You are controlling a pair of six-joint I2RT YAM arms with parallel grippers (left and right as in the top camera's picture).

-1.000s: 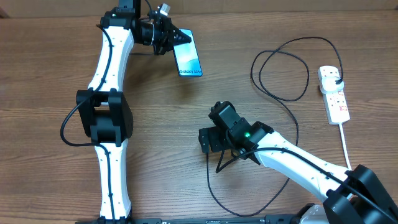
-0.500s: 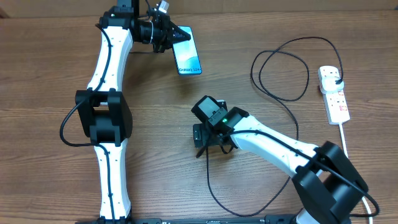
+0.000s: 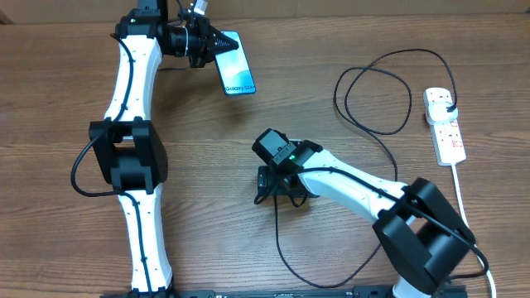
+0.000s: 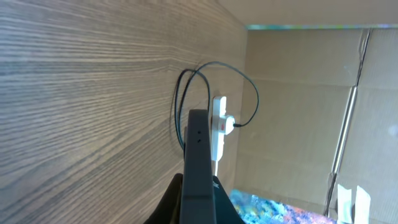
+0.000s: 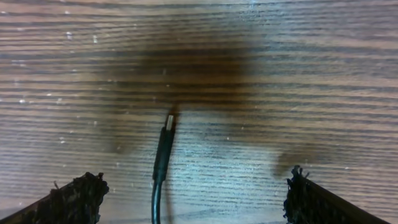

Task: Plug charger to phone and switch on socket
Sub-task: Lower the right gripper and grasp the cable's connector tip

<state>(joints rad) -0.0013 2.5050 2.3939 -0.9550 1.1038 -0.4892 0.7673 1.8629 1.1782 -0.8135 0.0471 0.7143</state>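
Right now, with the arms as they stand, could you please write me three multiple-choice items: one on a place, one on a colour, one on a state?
1. Where does the charger tip lie?
A. in the phone
B. on the table, between the right gripper fingers
C. on the socket

2. What colour is the socket?
A. black
B. blue
C. white

3. How is the left gripper?
A. open
B. shut on the charger
C. shut on the phone

Answers:
1 B: the right wrist view shows the tip lying free on the wood between the open fingers.
2 C: its body is white in the overhead view.
3 C: its fingers clamp one end of the phone.
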